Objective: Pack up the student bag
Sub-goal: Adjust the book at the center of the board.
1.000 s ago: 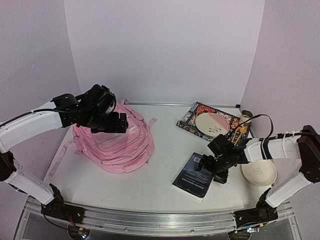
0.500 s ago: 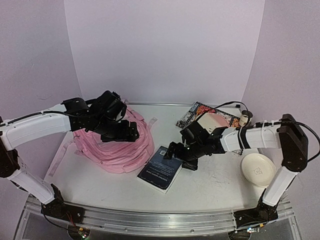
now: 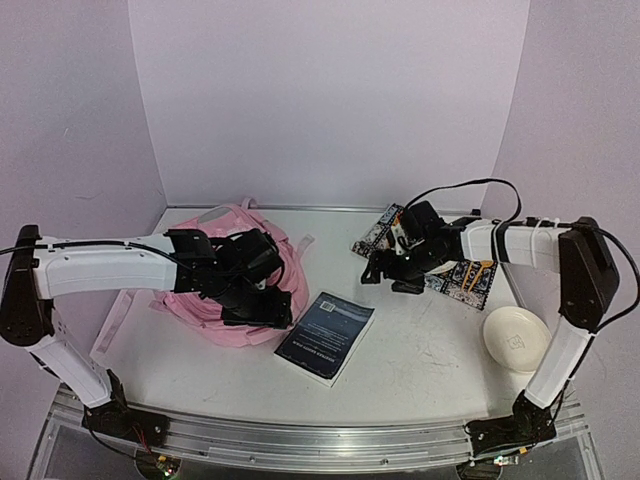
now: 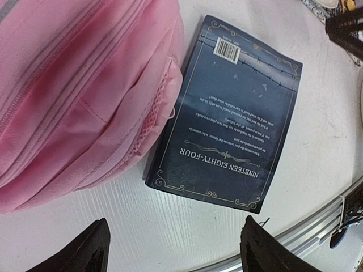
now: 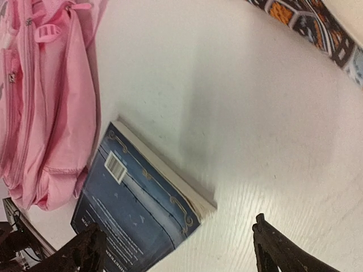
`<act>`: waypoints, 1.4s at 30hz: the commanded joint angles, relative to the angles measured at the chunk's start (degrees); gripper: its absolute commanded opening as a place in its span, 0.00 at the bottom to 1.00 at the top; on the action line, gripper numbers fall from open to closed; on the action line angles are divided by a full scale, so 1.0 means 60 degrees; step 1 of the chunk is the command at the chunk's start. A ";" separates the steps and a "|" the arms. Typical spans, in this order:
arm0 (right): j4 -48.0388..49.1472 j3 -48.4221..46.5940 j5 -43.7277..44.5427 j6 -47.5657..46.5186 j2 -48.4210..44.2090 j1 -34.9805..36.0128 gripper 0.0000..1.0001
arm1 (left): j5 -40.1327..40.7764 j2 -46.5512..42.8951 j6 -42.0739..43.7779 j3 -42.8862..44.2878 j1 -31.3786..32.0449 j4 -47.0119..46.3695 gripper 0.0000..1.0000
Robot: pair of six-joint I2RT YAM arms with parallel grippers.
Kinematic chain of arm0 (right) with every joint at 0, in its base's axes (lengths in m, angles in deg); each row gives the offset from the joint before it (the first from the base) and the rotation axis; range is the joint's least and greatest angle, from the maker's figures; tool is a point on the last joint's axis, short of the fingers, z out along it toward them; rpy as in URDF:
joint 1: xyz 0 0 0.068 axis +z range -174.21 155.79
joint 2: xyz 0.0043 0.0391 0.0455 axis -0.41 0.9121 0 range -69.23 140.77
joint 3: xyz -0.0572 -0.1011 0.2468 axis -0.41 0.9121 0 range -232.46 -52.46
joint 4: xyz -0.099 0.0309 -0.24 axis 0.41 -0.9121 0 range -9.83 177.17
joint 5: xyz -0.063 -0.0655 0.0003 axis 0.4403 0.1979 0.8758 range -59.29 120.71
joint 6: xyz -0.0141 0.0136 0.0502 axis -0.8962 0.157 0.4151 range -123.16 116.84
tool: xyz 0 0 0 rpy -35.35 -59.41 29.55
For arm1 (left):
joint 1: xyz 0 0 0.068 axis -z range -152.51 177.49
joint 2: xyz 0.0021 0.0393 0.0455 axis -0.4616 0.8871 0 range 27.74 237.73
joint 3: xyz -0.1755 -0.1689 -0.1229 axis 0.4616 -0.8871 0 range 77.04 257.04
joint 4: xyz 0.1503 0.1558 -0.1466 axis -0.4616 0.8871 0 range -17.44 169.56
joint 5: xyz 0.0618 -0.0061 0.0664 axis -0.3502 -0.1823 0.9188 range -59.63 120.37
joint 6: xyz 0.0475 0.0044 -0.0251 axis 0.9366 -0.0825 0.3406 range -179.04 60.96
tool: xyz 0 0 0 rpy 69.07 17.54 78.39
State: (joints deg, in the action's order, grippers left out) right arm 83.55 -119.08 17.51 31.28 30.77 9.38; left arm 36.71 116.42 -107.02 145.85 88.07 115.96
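Observation:
The student bag [image 3: 230,216] is a soft pale-pink backpack lying at the left of the table. A dark blue paperback book [image 3: 326,336] lies flat beside its right edge, back cover up. My left gripper [image 3: 262,306] hangs over the bag's near right side, open and empty. In the left wrist view the gripper [image 4: 176,252] is above bare table, just short of the book [image 4: 229,119] and bag [image 4: 74,85]. My right gripper [image 3: 374,274] is open and empty, right of the book. In the right wrist view the gripper [image 5: 178,252] is above the book's corner [image 5: 136,209].
A patterned mat or book [image 3: 466,276] lies at the back right under my right arm, and shows in the right wrist view [image 5: 317,28]. A white bowl [image 3: 516,338] stands at the right edge. The table's metal front rail [image 3: 300,440] runs along the near side.
My right gripper slid the book left to the bag, let it go and drew back to the right. My left gripper came down from the bag's top to its near right side.

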 commanded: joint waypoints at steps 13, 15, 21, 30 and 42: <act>-0.0571 -0.1988 -0.2686 -0.2528 0.3219 -0.0116 0.67 | -0.0039 0.1929 -0.0832 -0.0337 0.0647 -0.0727 0.57; -0.0568 -0.1858 -0.3043 -0.2543 0.3286 -0.0119 0.63 | -0.0159 0.2161 -0.0749 -0.0355 0.0679 -0.0887 0.53; -0.0440 -0.0762 -0.3884 -0.2488 0.2823 -0.0105 0.56 | -0.0373 0.3045 -0.0373 -0.0299 0.0684 -0.1237 0.37; 0.1151 0.2218 -0.4827 -0.1508 0.1043 0.0066 0.50 | 0.0180 0.3955 0.0212 0.0390 0.0638 -0.1271 0.34; 0.4404 0.4280 -0.5291 0.0929 -0.0060 0.0139 0.38 | 0.1074 0.4360 0.0836 0.1258 0.0396 -0.1294 0.35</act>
State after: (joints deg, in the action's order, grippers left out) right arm 103.70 -94.94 -8.77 30.71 31.76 7.95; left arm 41.57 139.20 -104.38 151.75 90.56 113.01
